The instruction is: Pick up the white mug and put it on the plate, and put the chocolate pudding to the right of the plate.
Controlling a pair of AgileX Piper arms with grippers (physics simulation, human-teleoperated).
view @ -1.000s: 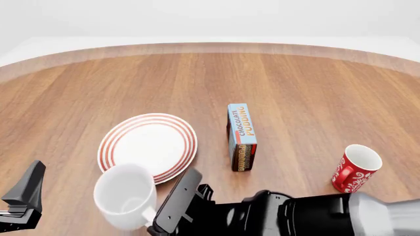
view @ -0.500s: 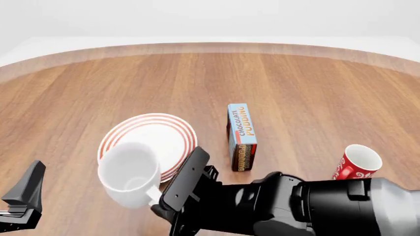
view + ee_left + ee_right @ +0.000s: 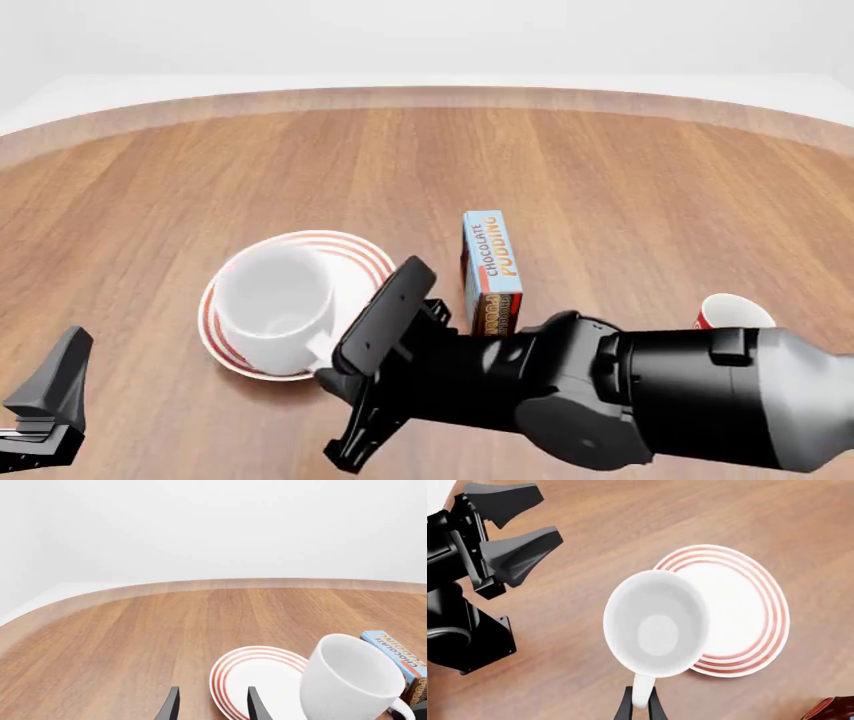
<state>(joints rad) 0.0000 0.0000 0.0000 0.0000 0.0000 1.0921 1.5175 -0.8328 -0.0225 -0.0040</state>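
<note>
The right gripper [image 3: 640, 707] has its two fingers pressed closed on the loop handle of the white mug [image 3: 274, 297]. The mug is upright, mouth open to above, and it is held over the plate [image 3: 220, 345]; in the right wrist view it covers one side of the red-ringed rim, and I cannot tell if its bottom touches the plate. The chocolate pudding [image 3: 490, 270] box stands on the wooden table [image 3: 614, 180] just to the right of the plate. A red mug [image 3: 727, 312] is further right, half hidden behind the right arm. The left gripper [image 3: 212, 707] waits low at the near left with its fingers apart and nothing between them.
</note>
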